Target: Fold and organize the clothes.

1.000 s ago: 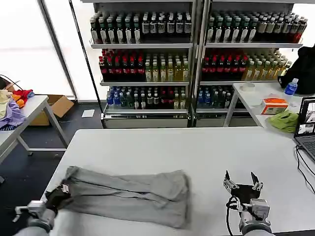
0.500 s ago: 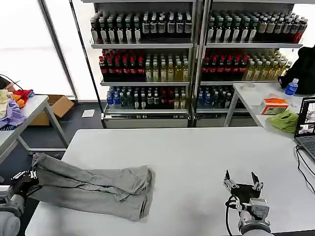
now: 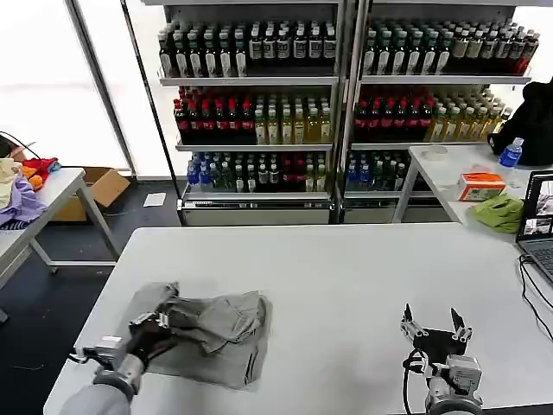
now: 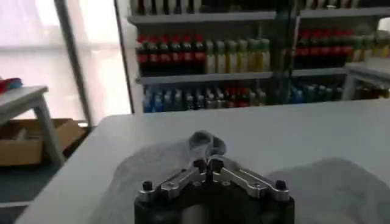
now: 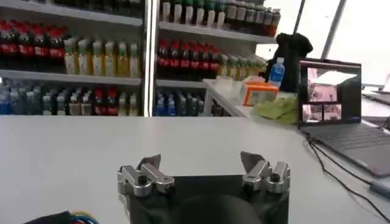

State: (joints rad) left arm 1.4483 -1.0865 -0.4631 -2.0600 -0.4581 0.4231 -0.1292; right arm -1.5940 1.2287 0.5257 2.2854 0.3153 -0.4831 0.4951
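**Left end of the shirt carried over onto its middle**

Since half a second ago the left gripper has swung in from the table's left edge, folding the grey shirt's left end over toward its middle at the lower left of the head view. Its fingers are pinched together on a fold of the fabric. The right gripper, low right over the white table, stays spread wide and holds nothing.

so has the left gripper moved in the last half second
Yes. The left gripper, shut on the shirt, has swung in from the table's left edge toward its middle.
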